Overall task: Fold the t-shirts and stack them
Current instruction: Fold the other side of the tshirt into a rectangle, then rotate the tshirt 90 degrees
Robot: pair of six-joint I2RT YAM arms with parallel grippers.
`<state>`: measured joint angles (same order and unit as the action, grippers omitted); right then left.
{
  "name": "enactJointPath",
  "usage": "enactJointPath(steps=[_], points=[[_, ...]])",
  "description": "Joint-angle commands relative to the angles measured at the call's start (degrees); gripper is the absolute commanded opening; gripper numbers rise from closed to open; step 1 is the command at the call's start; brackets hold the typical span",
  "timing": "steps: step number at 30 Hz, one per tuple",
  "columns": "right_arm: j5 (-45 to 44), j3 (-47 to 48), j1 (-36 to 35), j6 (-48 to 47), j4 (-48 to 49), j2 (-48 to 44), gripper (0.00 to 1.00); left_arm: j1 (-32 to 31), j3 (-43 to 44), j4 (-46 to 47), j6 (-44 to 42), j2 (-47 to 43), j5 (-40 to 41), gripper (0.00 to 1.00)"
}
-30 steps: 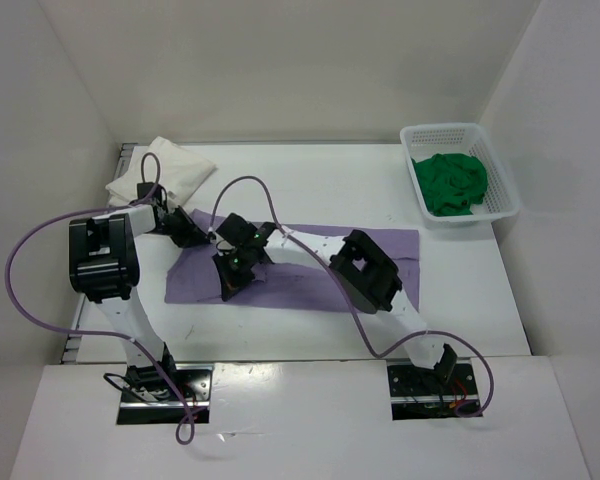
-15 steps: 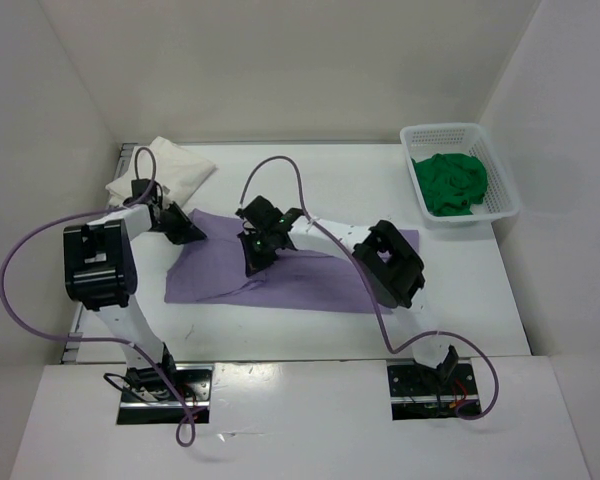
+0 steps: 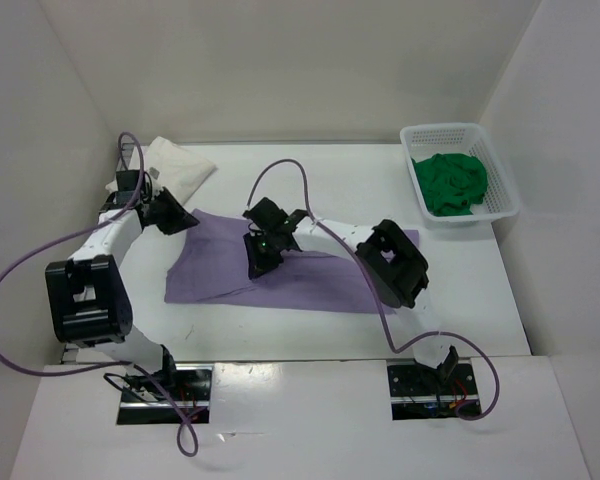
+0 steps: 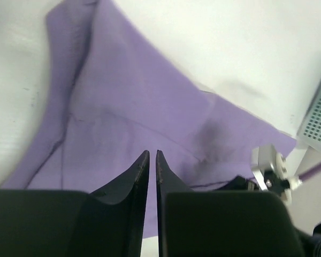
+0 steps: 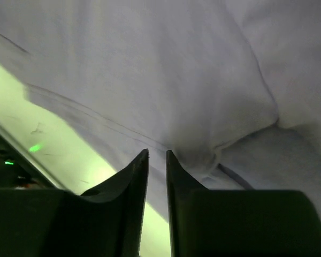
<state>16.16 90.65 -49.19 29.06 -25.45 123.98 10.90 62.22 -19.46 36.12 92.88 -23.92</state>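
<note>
**A:** Where's the lavender t-shirt [image 3: 310, 285]?
**B:** Spread flat mid-table before you. The white t-shirt [image 3: 180, 165] lies folded far left, and the green t-shirt [image 3: 450, 183] is in the basket [image 3: 442, 129] far right.
**A:** The pincers?
**B:** Your left pincer [image 4: 152, 153], by the far-left corner, is pressed nearly together. Your right pincer [image 5: 157, 152], mid-shirt, shows a slit; I can't tell whether it's pinching. The table [image 3: 310, 180] is white, with white walls [image 3: 280, 70] around it.

I am logging: white table [image 3: 310, 180], sitting under even, soft light; white back wall [image 3: 280, 70], left wall [image 3: 30, 150] and right wall [image 3: 570, 100] closing it in on three sides; white ledge [image 3: 300, 430] running along the near edge.
</note>
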Motion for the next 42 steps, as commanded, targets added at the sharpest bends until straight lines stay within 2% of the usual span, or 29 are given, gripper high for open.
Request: enactJointPath(steps=[1,2,3,7,11,14,15,16,17,19,20,22,28,30,31,34,37,38,39,40,42], points=[[2.55,7.42,2.95,-1.2,-0.83,-4.72,0.26,-1.75,0.98,0.04,-1.23,-6.04,-2.09,0.15],[4.3,8.65,4.0,-1.98,-0.83,-3.85,0.36,-3.23,0.98,-0.57,-1.23,-7.0,-2.09,0.16],[4.32,11.45,6.1,-2.6,-1.52,-3.14,0.39,-4.03,0.98,-0.58,-1.84,-8.84,-2.09,0.16],[4.32,17.27,10.25,-5.15,-2.15,1.16,0.47,-7.29,-0.25,-1.19,-3.25,-13.94,-0.34,0.15],[1.25,27.7,12.63,-7.61,-4.78,10.19,0.55,-7.82,-3.85,-0.67,-4.65,-22.1,-3.93,0.15],[2.29,35.61,14.03,-9.89,-7.59,16.17,0.64,-7.82,-7.1,-1.28,-6.05,-28.69,-5.08,0.15],[3.16,37.47,14.03,-10.59,-8.29,17.59,0.69,-7.82,-8.85,-2.15,-6.06,-30.29,-5.6,0.18],[4.48,41.5,14.03,-12.17,-9.86,19.26,0.71,-7.82,-9.82,-2.68,-6.06,-33.17,-7.44,0.25],[7.36,43.54,14.03,-12.79,-10.84,22.58,0.72,-7.82,-10.79,-3.21,-6.67,-34.25,-8.5,0.28],[10.54,49.32,14.03,-14.2,-14.34,26.03,0.76,-7.82,-13.42,-4.0,-6.68,-34.87,-11.13,0.34],[12.21,50.92,14.03,-14.21,-15.41,27.52,0.78,-7.82,-14.22,-4.0,-6.68,-35.66,-13.58,0.42],[16.43,54.52,14.03,-15.08,-17.6,31.22,0.82,-7.82,-14.84,-4.0,-6.68,-35.66,-15.27,0.49],[28.91,57.8,12.98,-17.9,-19.72,34.66,0.82,-7.82,-14.32,-0.41,-6.15,-36.19,-18.0,0.8],[31.98,55.44,12.98,-18.51,-19.72,33.96,0.78,-7.82,-14.32,0.22,-5.36,-36.71,-17.48,0.88],[32.7,54.73,12.98,-18.51,-19.72,33.96,0.7,-7.82,-16.14,1.26,-5.36,-36.72,-17.47,1.0],[33.75,52.79,12.98,-18.51,-19.11,33.43,0.56,-7.82,-18.88,3.81,-3.08,-37.33,-18.0,1.0],[31.84,54.36,12.98,-16.41,-18.58,34.21,0.25,-7.82,-20.64,4.43,-1.93,-38.04,-18.78,1.0],[30.96,55.24,12.98,-15.36,-17.8,34.22,0.12,-7.82,-20.64,5.04,-1.93,-38.04,-18.79,0.93],[28.6,56.12,13.59,-12.22,-16.48,34.22,0.06,-7.82,-20.64,5.05,-1.23,-38.04,-20.27,0.68],[27.36,56.65,14.12,-10.18,-15.34,34.22,0.01,-7.82,-21.17,5.57,-1.23,-38.04,-20.29,0.56],[24.72,56.13,16.57,-3.59,-12.17,33.7,0.0,-8.52,-21.17,5.58,-0.7,-38.04,-18.81,0.39]])
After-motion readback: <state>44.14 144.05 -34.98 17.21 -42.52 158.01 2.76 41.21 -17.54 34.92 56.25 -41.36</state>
